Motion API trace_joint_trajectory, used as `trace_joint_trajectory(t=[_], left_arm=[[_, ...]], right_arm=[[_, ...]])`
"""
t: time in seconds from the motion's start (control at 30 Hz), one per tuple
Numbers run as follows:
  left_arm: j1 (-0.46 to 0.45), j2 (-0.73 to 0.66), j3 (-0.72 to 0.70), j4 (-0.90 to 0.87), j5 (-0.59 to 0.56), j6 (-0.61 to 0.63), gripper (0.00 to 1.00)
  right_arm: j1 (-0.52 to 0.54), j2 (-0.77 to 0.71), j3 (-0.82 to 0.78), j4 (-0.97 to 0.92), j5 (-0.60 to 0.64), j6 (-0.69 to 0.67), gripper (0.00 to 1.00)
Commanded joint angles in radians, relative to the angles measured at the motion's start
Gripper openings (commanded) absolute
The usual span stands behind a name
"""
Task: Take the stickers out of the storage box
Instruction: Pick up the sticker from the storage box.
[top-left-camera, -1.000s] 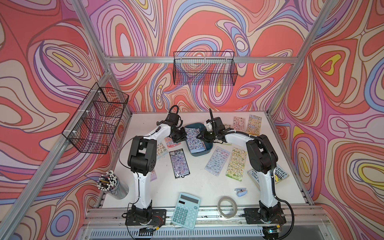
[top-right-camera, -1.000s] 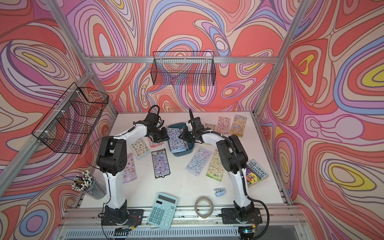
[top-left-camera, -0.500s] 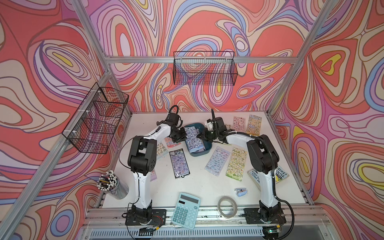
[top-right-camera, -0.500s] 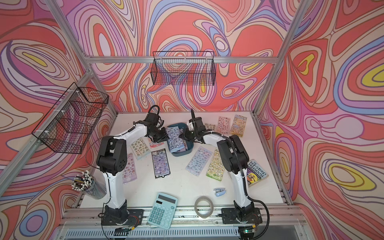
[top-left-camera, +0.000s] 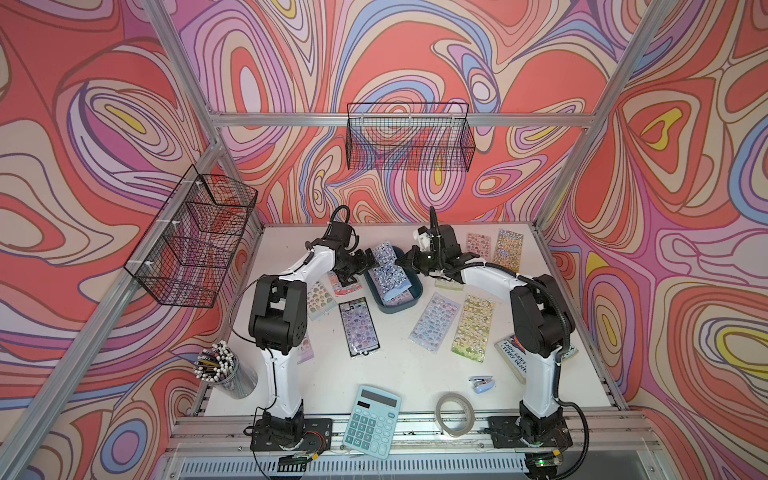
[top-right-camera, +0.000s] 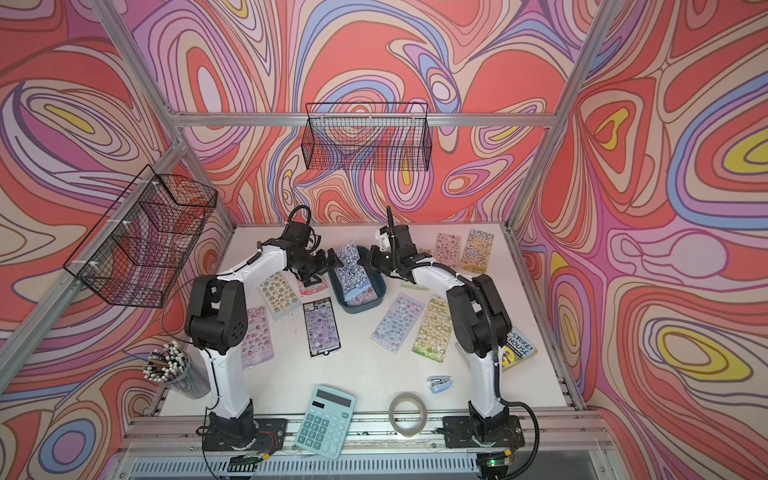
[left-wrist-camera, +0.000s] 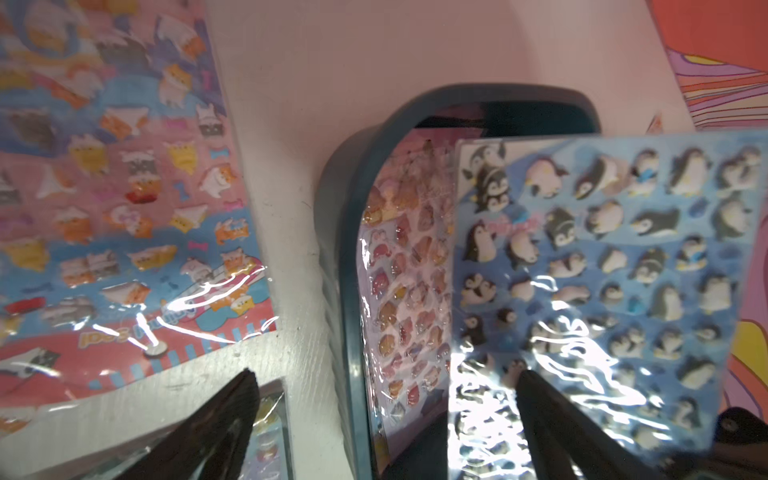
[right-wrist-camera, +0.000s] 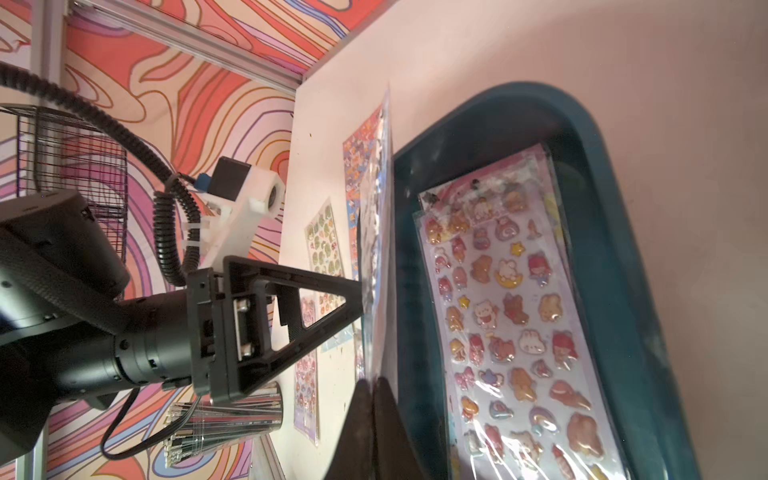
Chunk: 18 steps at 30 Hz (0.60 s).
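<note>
Stickers (right-wrist-camera: 511, 324): one sheet (left-wrist-camera: 602, 257) in right fingers (right-wrist-camera: 365, 428), one storage box (right-wrist-camera: 615, 291).

Bright; wrist cams blurry, glary

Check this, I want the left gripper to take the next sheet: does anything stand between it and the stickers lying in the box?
Yes. The penguin sheet, held up by the right gripper, stands over the storage box between the open left gripper and the pink sheet inside.
</note>
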Motion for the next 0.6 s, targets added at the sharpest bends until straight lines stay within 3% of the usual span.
trace_joint_trajectory(t=[0.0, 0.23, 0.37, 0.5, 0.57], left_arm=[[0.014, -0.082, -0.022, -0.024, 0.027, -0.017, 1.0], [0.061, -0.25, -0.153, 0.114, 0.149, -0.078, 1.0], [0.061, -0.323, -0.243, 0.28, 0.271, -0.147, 0.99], [0.053, -0.348, -0.301, 0.42, 0.34, -0.207, 0.86], [0.036, -0.351, -0.303, 0.441, 0.346, -0.203, 0.72]], right_arm=[[-0.012, -0.039, 0.026, -0.049, 0.038, -0.028, 0.0], [-0.026, -0.108, 0.025, -0.076, 0.047, -0.043, 0.0], [-0.036, -0.153, 0.005, -0.062, 0.025, -0.028, 0.0], [-0.046, -0.203, -0.024, -0.041, -0.005, -0.004, 0.0], [-0.046, -0.216, -0.027, -0.045, -0.029, 0.008, 0.0]])
